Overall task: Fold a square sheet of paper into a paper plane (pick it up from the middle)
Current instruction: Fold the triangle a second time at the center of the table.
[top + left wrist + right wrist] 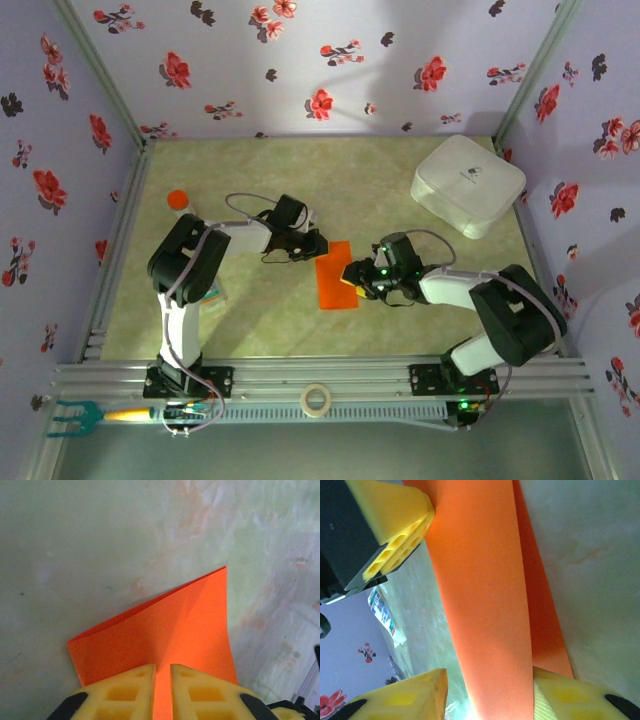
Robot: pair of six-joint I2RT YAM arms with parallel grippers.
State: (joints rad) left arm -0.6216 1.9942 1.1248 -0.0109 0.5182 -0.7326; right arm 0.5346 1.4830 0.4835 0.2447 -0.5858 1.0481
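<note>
Both arms bend inward, low over the bench (250, 320). The left gripper (162, 669) is slightly open over the folded square sheet of paper (175, 622) at mid-bench. The right gripper (487, 674) straddles it, jaws apart and unclenched — the sheet's ends are cut off there.

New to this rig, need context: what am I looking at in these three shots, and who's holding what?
Two robot arms bolted to a table edge. The wide picture is from a camera overhead; the two close-ups come from cameras on each wrist, yellow fingers in view. On the table: the orange sheet of paper, already folded over, a white case, an orange-capped bottle and a small packet. The left gripper is slightly open over the paper's edge; the right gripper straddles it, jaws open.
</note>
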